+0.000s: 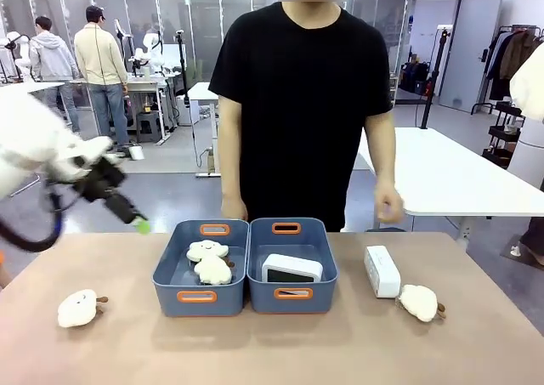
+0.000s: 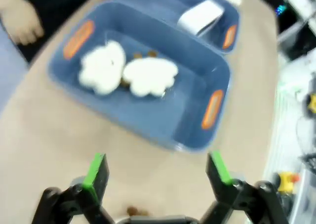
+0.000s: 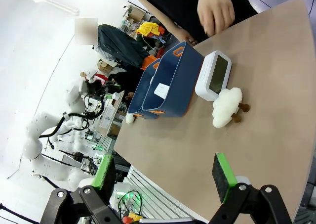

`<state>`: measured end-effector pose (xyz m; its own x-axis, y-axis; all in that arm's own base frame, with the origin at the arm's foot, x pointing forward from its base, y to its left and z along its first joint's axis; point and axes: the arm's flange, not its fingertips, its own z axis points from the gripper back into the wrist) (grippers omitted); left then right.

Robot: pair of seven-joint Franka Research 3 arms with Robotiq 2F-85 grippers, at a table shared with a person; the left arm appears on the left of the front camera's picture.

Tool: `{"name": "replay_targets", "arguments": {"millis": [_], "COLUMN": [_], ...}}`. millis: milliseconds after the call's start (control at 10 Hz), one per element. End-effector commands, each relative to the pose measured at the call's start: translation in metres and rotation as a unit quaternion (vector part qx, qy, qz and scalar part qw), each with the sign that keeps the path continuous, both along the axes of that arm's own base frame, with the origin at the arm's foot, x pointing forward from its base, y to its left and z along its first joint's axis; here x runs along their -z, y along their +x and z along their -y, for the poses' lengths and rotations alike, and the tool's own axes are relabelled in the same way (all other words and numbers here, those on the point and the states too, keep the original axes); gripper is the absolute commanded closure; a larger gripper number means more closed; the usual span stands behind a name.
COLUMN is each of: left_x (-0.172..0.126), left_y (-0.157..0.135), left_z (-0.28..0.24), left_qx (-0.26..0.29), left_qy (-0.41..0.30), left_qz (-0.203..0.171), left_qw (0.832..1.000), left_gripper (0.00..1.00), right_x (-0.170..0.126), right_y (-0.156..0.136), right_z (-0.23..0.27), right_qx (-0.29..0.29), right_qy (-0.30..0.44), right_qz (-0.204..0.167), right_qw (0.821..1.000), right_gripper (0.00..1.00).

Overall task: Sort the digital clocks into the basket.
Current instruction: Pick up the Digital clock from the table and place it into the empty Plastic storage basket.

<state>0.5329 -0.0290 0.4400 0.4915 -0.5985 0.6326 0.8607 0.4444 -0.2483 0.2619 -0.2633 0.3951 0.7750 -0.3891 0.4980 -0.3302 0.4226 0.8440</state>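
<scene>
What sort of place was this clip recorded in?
Most likely an indoor lab or open workshop hall, not a home. There are glass partition walls at the back, white worktables spread across the room, and people standing at a cluttered bench in the background.

**Where things sit on your table**

Mid-table you have two bins touching side by side. The left bin (image 1: 170, 296) holds two plush toys (image 1: 208, 262), and the basket (image 1: 263, 298) holds one clock (image 1: 291, 268). A second clock (image 1: 382, 271) sits right of the basket, with a third plush (image 1: 419, 302) just beside it. A fourth plush (image 1: 77, 308) lies far left.
</scene>
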Motion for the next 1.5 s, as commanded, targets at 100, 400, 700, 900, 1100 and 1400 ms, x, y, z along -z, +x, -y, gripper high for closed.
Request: {"name": "replay_targets", "arguments": {"millis": [100, 400, 700, 900, 1100, 1400], "left_x": [0.008, 0.049, 0.052, 0.052, 0.052, 0.052], "left_y": [-0.073, -0.111, -0.133, -0.133, -0.133, -0.133], "left_z": [-0.139, -0.25, -0.265, -0.265, -0.265, -0.265], "left_qx": [-0.058, -0.176, -0.187, -0.187, -0.187, -0.187], "left_qy": [-0.102, -0.196, -0.182, -0.182, -0.182, -0.182], "left_qz": [0.039, 0.03, 0.025, 0.025, 0.025, 0.025], "left_qw": [0.992, 0.964, 0.965, 0.965, 0.965, 0.965], "left_gripper": [0.0, 0.0, 0.0, 0.0, 0.0, 0.0], "right_x": [0.0, 0.0, 0.0, 0.0, 0.0, -0.042], "right_y": [-0.001, -0.001, -0.001, -0.001, -0.001, 0.028], "right_z": [-0.001, -0.001, -0.001, -0.001, -0.001, -0.039], "right_qx": [-0.003, -0.003, -0.003, -0.003, -0.003, -0.023], "right_qy": [0.001, 0.001, 0.001, 0.001, 0.001, -0.195], "right_qz": [0.007, 0.007, 0.007, 0.007, 0.007, -0.01], "right_qw": [1.0, 1.0, 1.0, 1.0, 1.0, 0.98], "right_gripper": [0.0, 0.0, 0.0, 0.0, 0.0, 0.0]}}
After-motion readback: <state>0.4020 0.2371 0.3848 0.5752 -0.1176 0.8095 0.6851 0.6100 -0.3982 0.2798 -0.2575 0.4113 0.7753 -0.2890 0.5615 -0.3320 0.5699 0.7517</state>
